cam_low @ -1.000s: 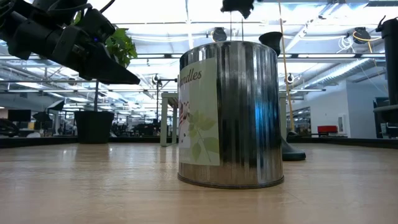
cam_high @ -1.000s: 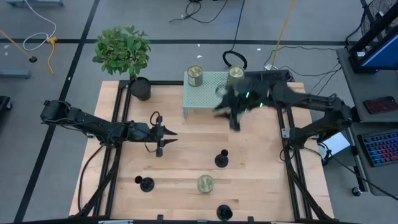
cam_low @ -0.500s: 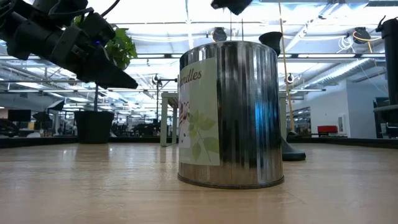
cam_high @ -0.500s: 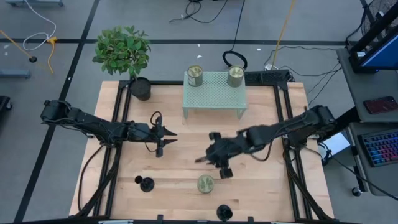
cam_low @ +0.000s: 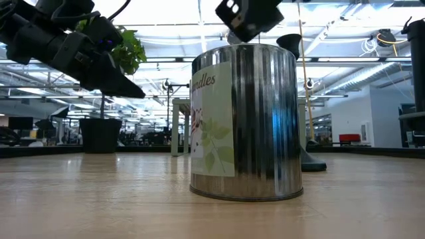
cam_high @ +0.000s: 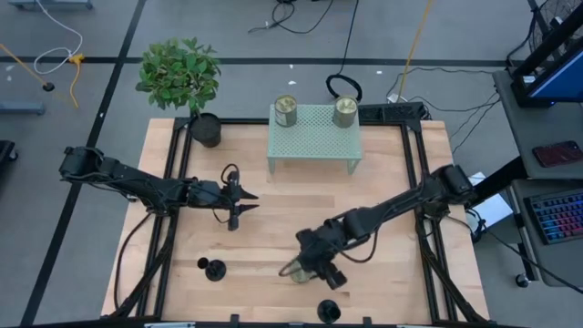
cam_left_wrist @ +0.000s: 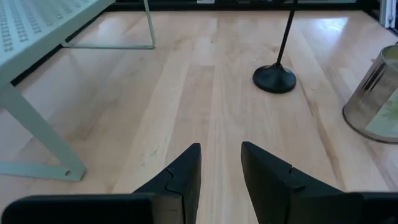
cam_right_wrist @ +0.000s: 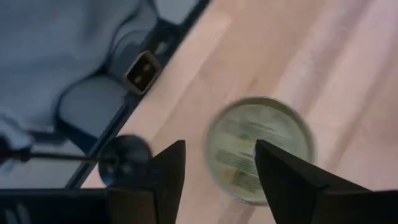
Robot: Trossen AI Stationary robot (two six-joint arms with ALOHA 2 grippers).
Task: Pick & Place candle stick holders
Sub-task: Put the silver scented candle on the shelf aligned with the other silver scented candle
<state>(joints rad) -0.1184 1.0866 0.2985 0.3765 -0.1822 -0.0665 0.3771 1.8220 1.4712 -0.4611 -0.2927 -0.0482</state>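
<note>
A silver-coloured can (cam_high: 293, 271) stands on its base near the table's near edge; it fills the low view (cam_low: 246, 119). My right gripper (cam_high: 308, 264) hangs open just above it, and the can's top (cam_right_wrist: 261, 146) shows past its two fingers; it touches nothing. My left gripper (cam_high: 239, 202) is open and empty over the table's left middle. Black holders with thin stems stand at the near left (cam_high: 215, 270) and at the near edge (cam_high: 328, 312). A third black holder (cam_left_wrist: 274, 78) shows in the left wrist view. Two silver cans (cam_high: 286, 110) (cam_high: 344, 111) stand on the green shelf (cam_high: 314, 137).
A black plant pot (cam_high: 207, 130) with a leafy plant stands at the table's far left corner. The green perforated shelf stands on thin legs at the far middle. Black rails (cam_high: 178, 182) run along the table's left and right sides. Bare wood lies between the two grippers.
My right gripper has swung from the green shelf at the far edge toward the near edge and come down over the silver can there. Its arm now covers the black holder in the table's middle. The cans and holders have stayed in place.
</note>
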